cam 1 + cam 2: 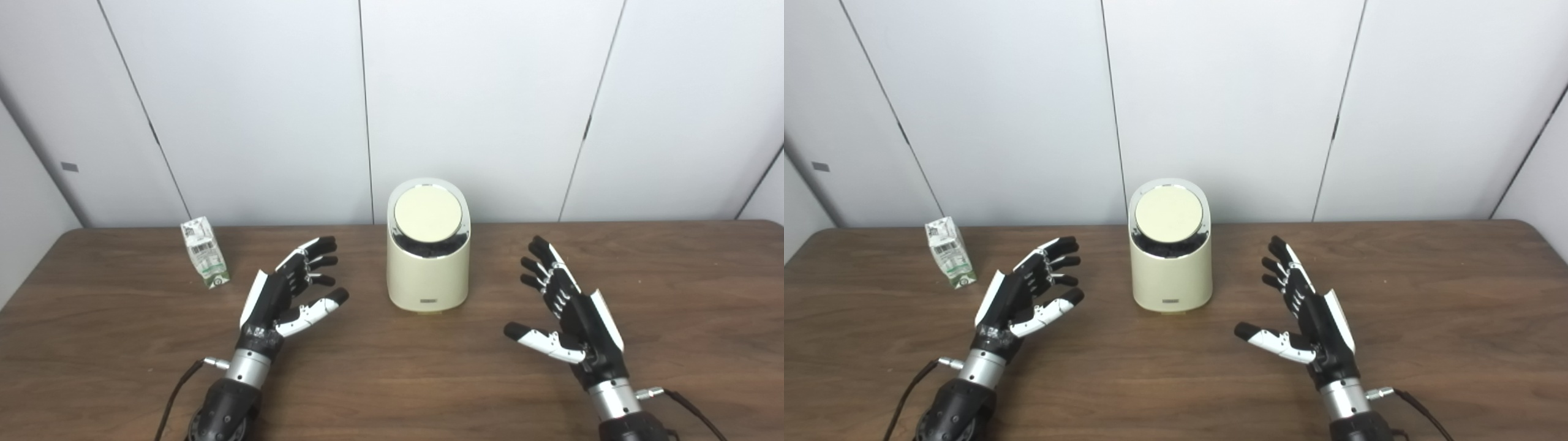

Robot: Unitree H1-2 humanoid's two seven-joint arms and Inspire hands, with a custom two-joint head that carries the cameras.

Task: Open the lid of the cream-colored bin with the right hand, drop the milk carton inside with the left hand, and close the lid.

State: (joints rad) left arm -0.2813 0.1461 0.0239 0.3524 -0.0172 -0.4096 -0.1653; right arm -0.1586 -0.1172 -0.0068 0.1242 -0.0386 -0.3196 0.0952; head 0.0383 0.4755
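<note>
A cream-colored bin [429, 269] stands upright at the middle of the brown table, its round lid [428, 213] down and tilted toward me. A small white and green milk carton [205, 252] stands at the far left of the table. My left hand [288, 294] is open and empty, palm facing right, between the carton and the bin. My right hand [566, 309] is open and empty, palm facing left, to the right of the bin. Neither hand touches anything.
The wooden table [392, 380] runs to a white panelled wall [478, 104] just behind the bin. Cables trail from both wrists near the table's front edge.
</note>
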